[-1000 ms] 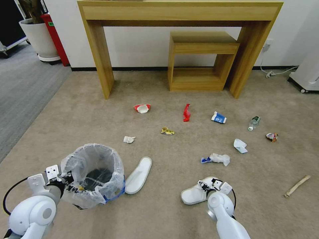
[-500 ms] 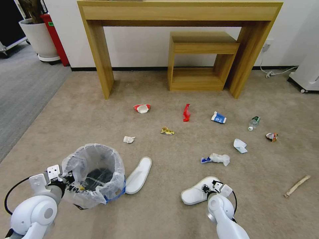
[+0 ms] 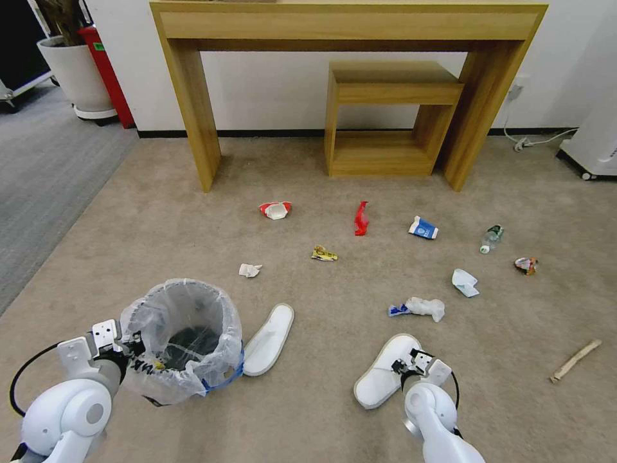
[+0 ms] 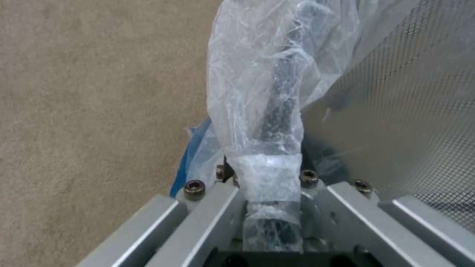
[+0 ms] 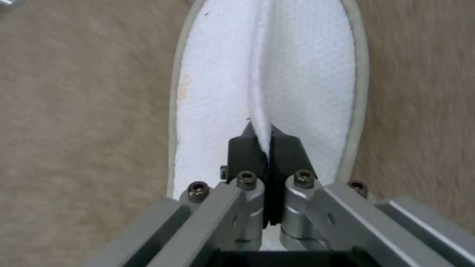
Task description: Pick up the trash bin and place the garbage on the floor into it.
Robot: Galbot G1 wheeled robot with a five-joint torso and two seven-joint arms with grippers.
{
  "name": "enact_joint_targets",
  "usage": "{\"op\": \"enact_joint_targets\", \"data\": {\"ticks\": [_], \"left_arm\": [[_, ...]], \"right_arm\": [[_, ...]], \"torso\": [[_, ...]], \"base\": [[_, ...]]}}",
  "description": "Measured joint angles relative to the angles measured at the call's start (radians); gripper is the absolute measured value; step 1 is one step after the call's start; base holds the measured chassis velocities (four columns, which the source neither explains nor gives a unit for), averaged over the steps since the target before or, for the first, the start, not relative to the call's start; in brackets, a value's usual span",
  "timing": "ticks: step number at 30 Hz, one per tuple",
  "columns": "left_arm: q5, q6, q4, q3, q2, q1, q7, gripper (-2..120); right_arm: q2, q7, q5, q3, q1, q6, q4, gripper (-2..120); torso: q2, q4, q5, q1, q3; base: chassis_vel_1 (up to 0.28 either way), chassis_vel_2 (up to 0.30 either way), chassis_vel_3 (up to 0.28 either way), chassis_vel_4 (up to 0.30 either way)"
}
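A: What is the right gripper (image 5: pixel 266 148) doing?

B: It is pinching a fold of the white slipper (image 3: pixel 384 379), jaws clenched on the fabric. Compared with a second ago, the slipper is turning on the carpet and shifting, so the grasp is taking hold.

A: And the trash bin (image 3: pixel 183 337)?

B: It is sitting at the robot's left, its bagged rim clamped in the left gripper (image 4: pixel 269 178) (the other slipper (image 3: pixel 268 339) is lying just beside it). I judge a lift toward the bin is beginning; the remaining litter is waiting farther out.
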Motion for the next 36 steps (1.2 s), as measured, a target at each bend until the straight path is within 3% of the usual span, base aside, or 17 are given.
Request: {"op": "enact_joint_targets", "data": {"ticks": [11, 18, 21, 22, 25, 26, 29, 34, 36], "left_arm": [[-0.065, 0.018, -0.051, -0.032, 0.015, 0.007, -0.022, 1], [-0.069, 0.020, -0.071, -0.039, 0.021, 0.024, -0.027, 1], [-0.067, 0.020, -0.087, -0.039, 0.016, 0.038, -0.027, 1], [-0.067, 0.020, -0.087, -0.039, 0.016, 0.038, -0.027, 1], [-0.065, 0.023, -0.106, -0.034, 0.012, 0.048, -0.028, 1], [-0.065, 0.023, -0.106, -0.034, 0.012, 0.048, -0.028, 1], [-0.056, 0.024, -0.124, -0.028, 0.009, 0.061, -0.028, 1], [-0.051, 0.024, -0.135, -0.024, 0.006, 0.068, -0.028, 1], [-0.044, 0.025, -0.148, -0.018, 0.001, 0.074, -0.028, 1]], "right_arm": [[-0.079, -0.069, 0.019, 0.000, -0.070, 0.023, 0.241, 0], [-0.145, -0.159, 0.030, -0.051, -0.055, 0.107, 0.399, 0], [-0.254, -0.190, 0.064, -0.126, 0.008, 0.151, 0.548, 0], [-0.254, -0.190, 0.064, -0.126, 0.008, 0.151, 0.548, 0], [-0.397, -0.235, 0.102, -0.213, 0.107, 0.203, 0.656, 0], [-0.397, -0.235, 0.102, -0.213, 0.107, 0.203, 0.656, 0], [-0.524, -0.317, 0.121, -0.320, 0.208, 0.285, 0.708, 0], [-0.582, -0.375, 0.122, -0.389, 0.271, 0.351, 0.706, 0], [-0.614, -0.433, 0.118, -0.462, 0.348, 0.413, 0.683, 0]], "torso": [[0.000, -0.0001, 0.0000, 0.000, 0.000], [0.000, 0.0000, 0.0002, 0.000, 0.000], [0.000, -0.0001, 0.0000, 0.000, 0.000], [0.000, -0.0001, 0.0000, 0.000, 0.000], [0.000, 0.0002, -0.0002, 0.000, 0.000], [0.000, 0.0002, -0.0002, 0.000, 0.000], [0.000, -0.0001, -0.0001, 0.000, 0.000], [0.000, 0.0000, 0.0001, 0.000, 0.000], [0.000, 0.0000, 0.0000, 0.000, 0.000]], "base": [[0.000, 0.000, 0.000, 0.000], [0.000, 0.000, 0.000, 0.000], [0.000, 0.000, 0.000, 0.000], [0.000, 0.000, 0.000, 0.000], [0.000, 0.000, 0.000, 0.000], [0.000, 0.000, 0.000, 0.000], [0.000, 0.000, 0.000, 0.000], [0.000, 0.000, 0.000, 0.000], [0.000, 0.000, 0.000, 0.000]]}}
